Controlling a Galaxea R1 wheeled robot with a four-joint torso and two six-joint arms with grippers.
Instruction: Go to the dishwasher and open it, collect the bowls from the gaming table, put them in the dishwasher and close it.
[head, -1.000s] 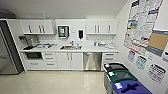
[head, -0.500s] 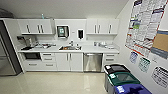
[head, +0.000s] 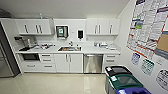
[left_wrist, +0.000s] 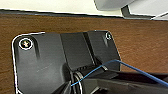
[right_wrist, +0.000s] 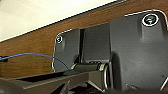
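Rolled a bit closer since a second ago. Dishwasher (head: 93, 63) dead ahead, door shut; best approach square-on, clear of the bins (head: 120, 78). Can't tell gripper states.

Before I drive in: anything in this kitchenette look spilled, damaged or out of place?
Nothing stands out. The dishwasher is shut and sits flush under the counter, the cabinet doors look closed, and the floor shows no spill. The bins stand along the right wall.
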